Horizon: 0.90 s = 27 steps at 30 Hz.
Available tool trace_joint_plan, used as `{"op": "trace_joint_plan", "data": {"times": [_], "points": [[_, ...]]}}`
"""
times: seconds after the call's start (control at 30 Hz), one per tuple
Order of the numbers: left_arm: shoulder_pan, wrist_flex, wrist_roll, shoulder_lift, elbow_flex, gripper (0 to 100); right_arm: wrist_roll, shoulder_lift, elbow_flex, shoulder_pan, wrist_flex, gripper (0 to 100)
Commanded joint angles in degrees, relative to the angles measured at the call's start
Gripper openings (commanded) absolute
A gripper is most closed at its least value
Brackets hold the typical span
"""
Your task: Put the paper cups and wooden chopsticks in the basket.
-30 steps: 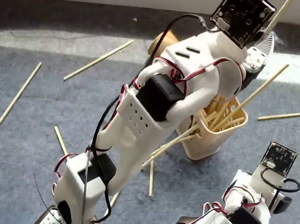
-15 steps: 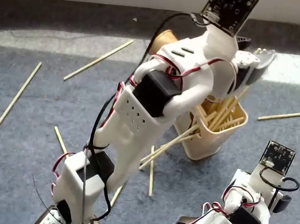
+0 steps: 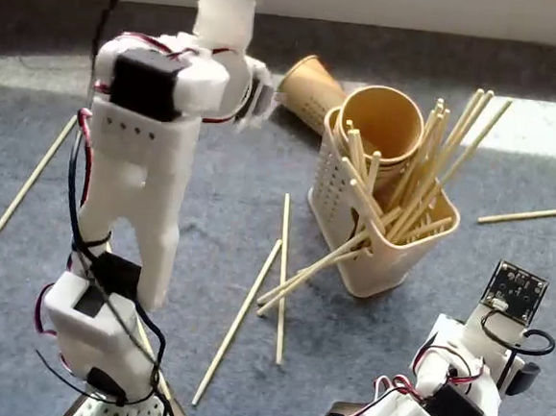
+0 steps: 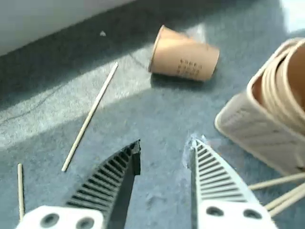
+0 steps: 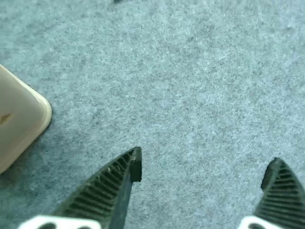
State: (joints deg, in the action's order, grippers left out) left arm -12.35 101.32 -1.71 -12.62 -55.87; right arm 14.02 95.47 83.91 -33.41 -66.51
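The cream basket (image 3: 390, 251) holds a stack of paper cups (image 3: 386, 125) and several wooden chopsticks (image 3: 425, 171), some of them poking out through its side. Behind it another paper cup (image 3: 310, 87) (image 4: 185, 59) lies on its side on the carpet. My left gripper (image 3: 264, 97) (image 4: 165, 147) hangs open and empty above the carpet, just short of that cup and beside the basket (image 4: 259, 129). Low at the front right, my right gripper (image 5: 206, 163) stands wide open over bare carpet, next to a basket corner (image 5: 19, 119).
Loose chopsticks lie on the blue-grey carpet: one at far left (image 3: 29, 184), two in front of the basket (image 3: 282, 276) (image 3: 238, 322), one at far right (image 3: 533, 214), one near the lying cup (image 4: 90, 117). The right arm (image 3: 465, 396) is at the bottom right.
The left arm has swung from over the basket to the left and back, uncovering the cups and chopsticks in it. The right arm has not moved.
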Motion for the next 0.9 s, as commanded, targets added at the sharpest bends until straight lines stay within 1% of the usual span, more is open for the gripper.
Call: {"op": "trace_joint_plan", "data": {"times": [0.0, 0.07, 0.17, 0.27, 0.37, 0.5, 0.57, 0.67, 0.77, 0.87], "points": [[-2.15, -0.18, -17.76, 1.01, 25.71, 19, 0.53, 0.48, -0.22, 0.22, 0.22, 38.2], [-4.79, -3.08, -21.71, 2.15, 34.51, 19, 0.53, 0.48, -0.22, 0.22, 0.22, 38.2], [-7.78, -10.55, -25.05, 5.41, 45.76, 19, 0.53, 0.48, -0.22, 0.22, 0.22, 38.2], [-7.69, -17.41, -26.46, 8.13, 53.76, 19, 0.53, 0.48, -0.22, 0.13, 0.22, 38.2], [0.13, -26.29, -28.4, 8.75, 58.68, 19, 0.53, 0.48, -0.13, 0.13, 0.22, 38.2], [16.75, -42.02, -28.75, 8.04, 61.14, 19, 0.53, 0.48, -0.13, 0.13, 0.22, 38.2], [25.01, -47.03, -28.75, 6.11, 59.38, 19, 0.53, 0.48, -0.13, 0.13, 0.22, 38.2], [34.59, -46.15, -29.1, 1.45, 55.25, 19, 0.53, 0.48, -0.13, 0.22, 0.22, 38.2], [40.84, -42.73, -32.7, -4.88, 51.38, 19, 0.53, 0.48, -0.13, 0.22, 0.22, 38.2], [47.34, -41.14, -33.23, -11.12, 47.25, 19, 0.53, 0.48, -0.13, 0.22, 0.22, 38.2]]}}
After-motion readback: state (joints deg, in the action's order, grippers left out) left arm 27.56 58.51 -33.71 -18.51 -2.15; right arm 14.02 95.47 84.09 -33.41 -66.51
